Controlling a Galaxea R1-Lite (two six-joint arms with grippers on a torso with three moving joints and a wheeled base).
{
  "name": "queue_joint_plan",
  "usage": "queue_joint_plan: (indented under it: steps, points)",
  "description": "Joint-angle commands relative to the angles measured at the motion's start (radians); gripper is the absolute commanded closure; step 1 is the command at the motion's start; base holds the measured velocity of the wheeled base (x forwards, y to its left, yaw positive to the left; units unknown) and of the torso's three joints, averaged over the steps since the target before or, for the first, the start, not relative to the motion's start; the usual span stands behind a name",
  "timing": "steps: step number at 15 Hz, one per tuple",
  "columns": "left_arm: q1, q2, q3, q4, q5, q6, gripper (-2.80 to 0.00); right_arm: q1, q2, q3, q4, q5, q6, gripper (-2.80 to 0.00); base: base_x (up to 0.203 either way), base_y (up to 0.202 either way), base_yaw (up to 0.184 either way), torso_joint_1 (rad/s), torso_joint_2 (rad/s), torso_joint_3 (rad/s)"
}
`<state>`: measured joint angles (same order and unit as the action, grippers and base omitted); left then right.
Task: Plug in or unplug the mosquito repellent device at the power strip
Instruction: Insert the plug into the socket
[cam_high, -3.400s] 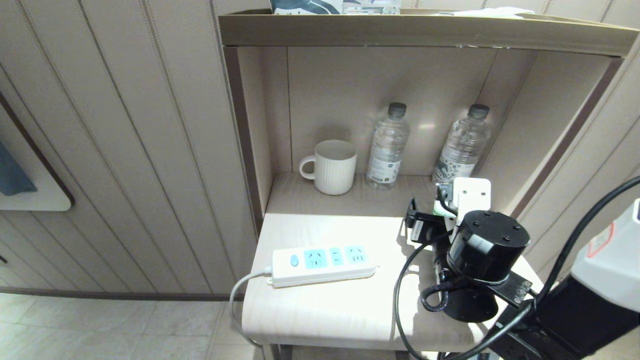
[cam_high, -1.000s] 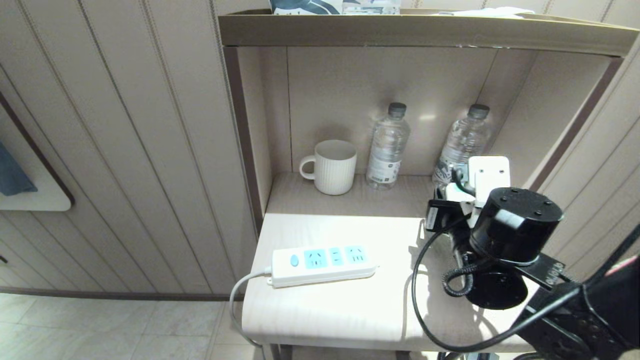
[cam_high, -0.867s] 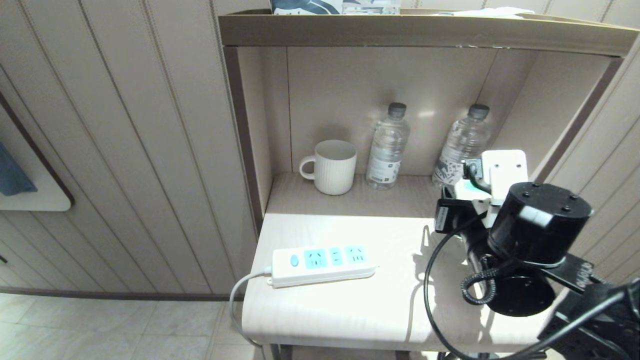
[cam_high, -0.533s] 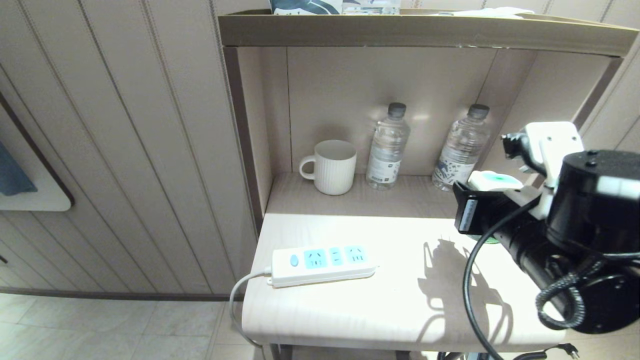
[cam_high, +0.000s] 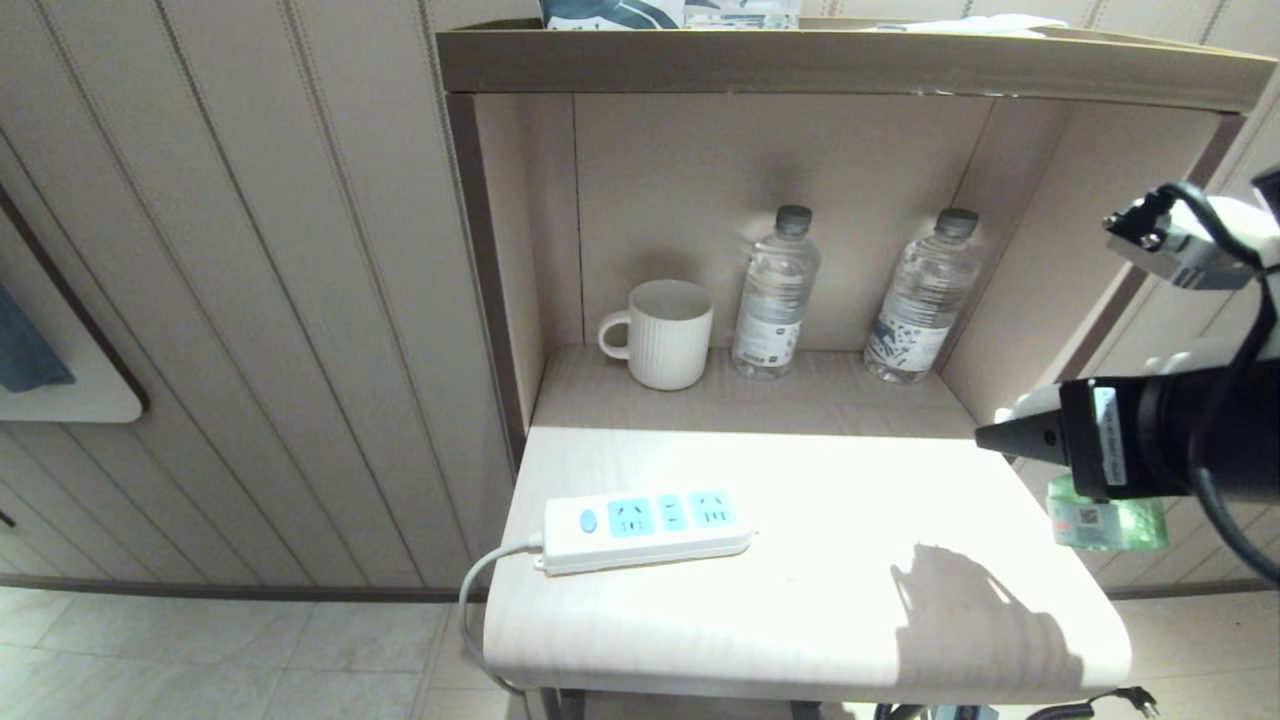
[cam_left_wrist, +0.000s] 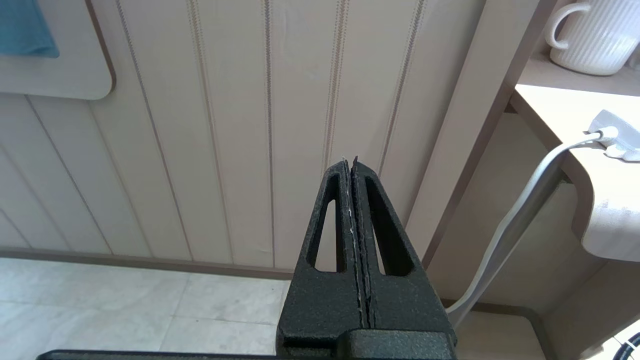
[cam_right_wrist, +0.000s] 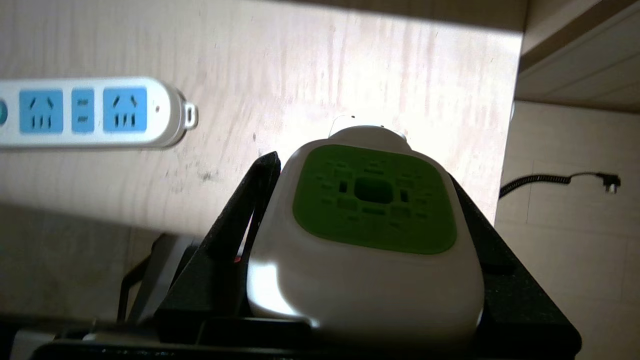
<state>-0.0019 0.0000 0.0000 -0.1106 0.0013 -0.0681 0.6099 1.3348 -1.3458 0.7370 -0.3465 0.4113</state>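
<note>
Right gripper (cam_right_wrist: 367, 250) clamped on the white body of the mosquito repellent device (cam_right_wrist: 367, 235), one black finger pressed against each side, green vented top facing the wrist camera. In the head view, gripper held level off the right edge of the table (cam_high: 800, 620), green bottle (cam_high: 1105, 522) hanging below the fingers. Power strip (cam_high: 645, 528) well apart from the gripper, toward the robot's left, flat on the tabletop, all three blue socket panels vacant, cord (cam_high: 480, 600) running off the far end.

Step in hand, as judged: carry to the strip, then insertion.

- Keep grip firm; smooth casing liable to slip or twist.
- Carry across above the tabletop, bottle clear of the surface.
- Confirm prong orientation first; prongs not visible in any view.
- Align square over one socket panel, then press straight in.
- Expect the unsecured strip to slide under an off-axis push.

Left gripper (cam_left_wrist: 354, 210) pressed together, empty, parked beside the table, cord side.
</note>
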Motion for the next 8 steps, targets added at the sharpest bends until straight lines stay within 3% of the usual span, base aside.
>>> queue_joint_plan:
  steps: [1, 5, 8]
  points:
    - [0.000, 0.002, 0.000, 0.000, 0.000, -0.001, 0.00, -0.031, 0.075, -0.170, 0.238, 0.108, 0.004, 0.00, 0.000, 0.000, 0.000, 0.000, 0.00, 0.000]
    - [0.000, 0.002, 0.000, 0.000, 0.000, -0.002, 0.00, -0.047, 0.233, -0.436, 0.493, 0.208, -0.009, 0.00, 0.000, 0.000, 0.000, 0.000, 0.00, 0.000]
    - [-0.001, 0.002, 0.000, 0.000, 0.001, -0.002, 0.00, -0.047, 0.355, -0.598, 0.609, 0.249, -0.019, 0.00, 0.000, 0.000, 0.000, 0.000, 0.00, 0.000]
